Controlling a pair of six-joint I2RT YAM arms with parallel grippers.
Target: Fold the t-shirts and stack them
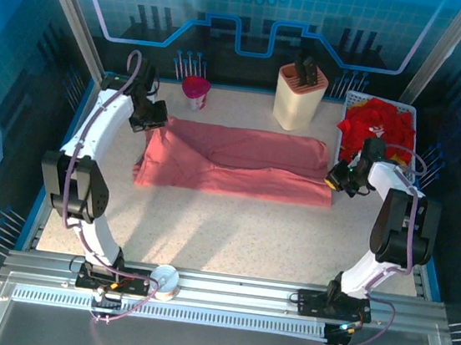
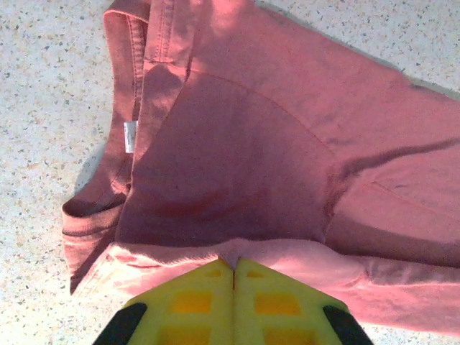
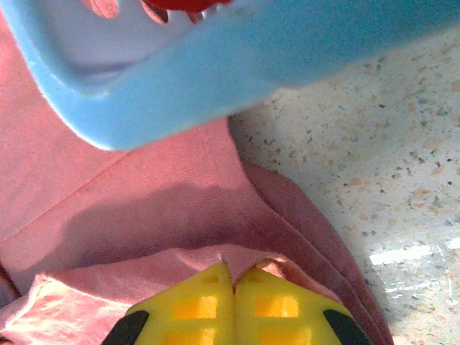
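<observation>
A dusty salmon-pink t-shirt (image 1: 240,165) lies spread across the table, folded lengthwise. My left gripper (image 1: 154,119) is shut on its far left edge; the yellow fingers (image 2: 194,302) pinch a fold of pink cloth (image 2: 244,251) next to the collar (image 2: 126,136). Over at the shirt's right end, my right gripper (image 1: 337,175) is shut on a pinch of the pink t-shirt (image 3: 144,208), its yellow fingertips (image 3: 273,305) closed together. Bright red t-shirts (image 1: 377,123) with a bit of yellow fill the light blue mesh basket (image 1: 414,119).
A beige knife block (image 1: 300,95) stands behind the shirt at the back. A small pink cup (image 1: 195,90) sits at the back left. The basket rim (image 3: 215,72) hangs close over my right gripper. A white roll (image 1: 165,278) rests by the front rail.
</observation>
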